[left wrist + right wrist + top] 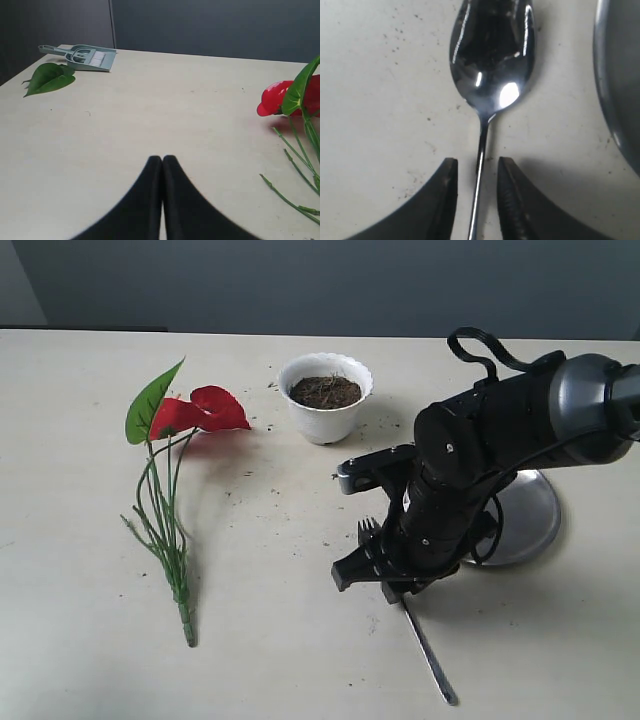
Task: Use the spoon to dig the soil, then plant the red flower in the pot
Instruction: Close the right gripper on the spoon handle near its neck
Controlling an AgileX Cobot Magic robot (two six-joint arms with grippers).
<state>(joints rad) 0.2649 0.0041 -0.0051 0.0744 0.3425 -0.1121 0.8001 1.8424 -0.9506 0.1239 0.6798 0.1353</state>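
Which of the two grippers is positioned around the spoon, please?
The right gripper: its open fingers sit either side of the spoon handle, not yet clamped. The left gripper is shut over bare table, away from it.

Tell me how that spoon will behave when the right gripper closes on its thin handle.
The spoon looks polished and mirror-bright, so its handle may slip or twist between the right gripper fingers. It lies flat on the table, probably leaving little clearance underneath. It looks rigid metal, unlikely to bend.
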